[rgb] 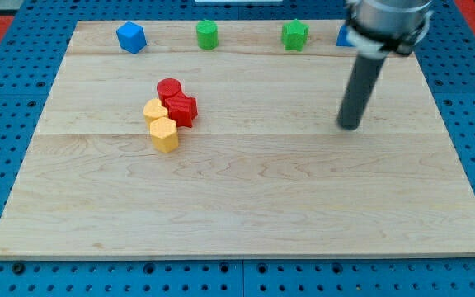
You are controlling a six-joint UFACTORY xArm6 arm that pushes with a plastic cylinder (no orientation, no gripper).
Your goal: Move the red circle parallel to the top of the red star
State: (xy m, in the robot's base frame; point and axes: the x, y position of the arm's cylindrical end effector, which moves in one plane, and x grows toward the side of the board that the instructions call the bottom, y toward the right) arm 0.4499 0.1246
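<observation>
The red circle sits left of the board's middle, touching the upper left of the red star. A yellow block touches the star's left side, and a yellow hexagon sits just below it. My tip rests on the board far to the view's right of this cluster, apart from every block.
Along the view's top edge stand a blue block, a green block, another green block and a blue block partly hidden behind my rod. The wooden board lies on a blue perforated base.
</observation>
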